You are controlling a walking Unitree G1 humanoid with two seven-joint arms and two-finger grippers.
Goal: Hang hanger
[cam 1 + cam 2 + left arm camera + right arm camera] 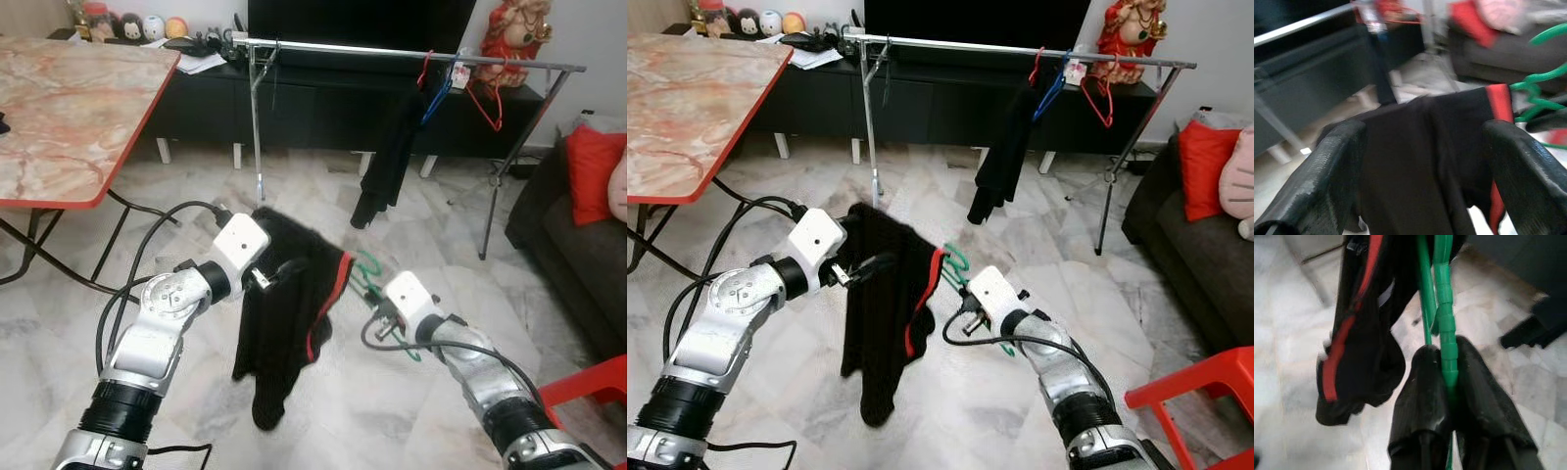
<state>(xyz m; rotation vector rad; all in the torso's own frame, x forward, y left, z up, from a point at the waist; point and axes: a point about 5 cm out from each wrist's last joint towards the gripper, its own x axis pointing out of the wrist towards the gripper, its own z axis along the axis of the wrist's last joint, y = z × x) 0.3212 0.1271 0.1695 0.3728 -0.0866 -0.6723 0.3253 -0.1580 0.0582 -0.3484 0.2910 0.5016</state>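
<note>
A green hanger (pixel 370 269) carries a black garment with a red stripe (pixel 284 333), which hangs down over the floor. My right gripper (pixel 1447 350) is shut on the green hanger's wire (pixel 1447 333), low and right of the garment. My left gripper (pixel 1422 132) is open, one finger on each side of the garment's top (pixel 1425 147); in the eye view it reaches in from the left (pixel 294 269). The metal clothes rail (pixel 392 54) stands farther back, well above and beyond both grippers.
On the rail hang a black garment (pixel 387 157), a blue hanger (pixel 438 98) and a red hanger (pixel 485 98). A marble-topped table (pixel 69 117) stands at the left, a dark sofa (pixel 568 235) with a red cushion at the right, and a red chair (pixel 598 392) near right.
</note>
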